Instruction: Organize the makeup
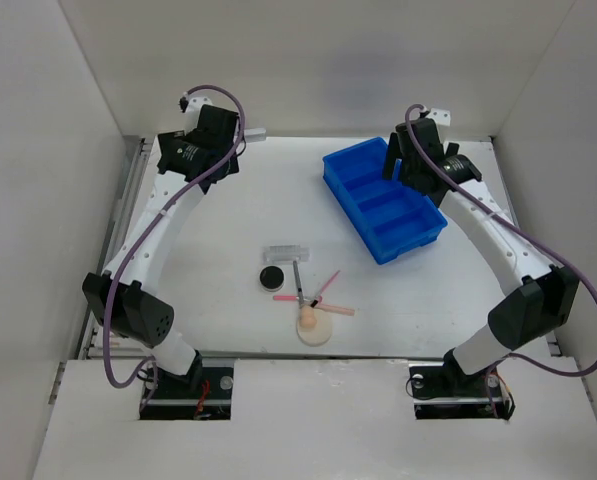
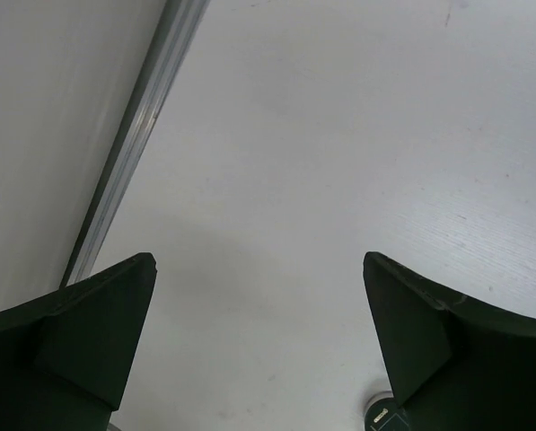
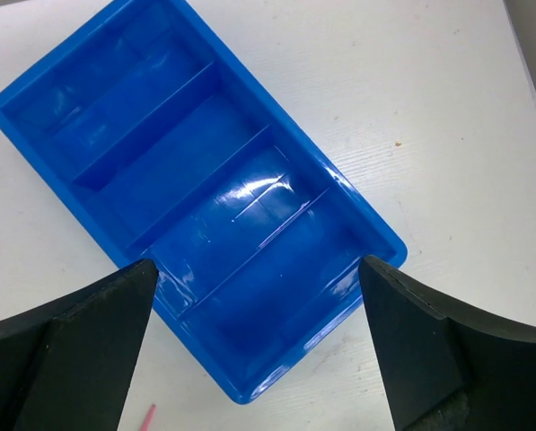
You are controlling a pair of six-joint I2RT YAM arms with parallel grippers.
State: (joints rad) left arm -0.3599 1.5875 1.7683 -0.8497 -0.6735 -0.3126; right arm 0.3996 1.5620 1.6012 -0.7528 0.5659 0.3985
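Light makeup (image 1: 298, 285) clusters near-centre on the white desk (image 1: 228, 210): likely slick black round compact (image 1: 271, 277), thin pink sticks (image 1: 323, 290), soft peach egg-shaped sponge (image 1: 306, 320). Left gripper (image 2: 259, 260) and right gripper (image 3: 257, 262) sit far, fingers spread, empty. Sticks probably pinch best mid-length.

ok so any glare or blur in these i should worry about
Right wrist view: white glare streaks on the glossy floor of the blue tray, dividers readable; left wrist view: a faint soft shadow on the table under the left gripper; top external view: even light, faint shadows, the makeup small but sharp.
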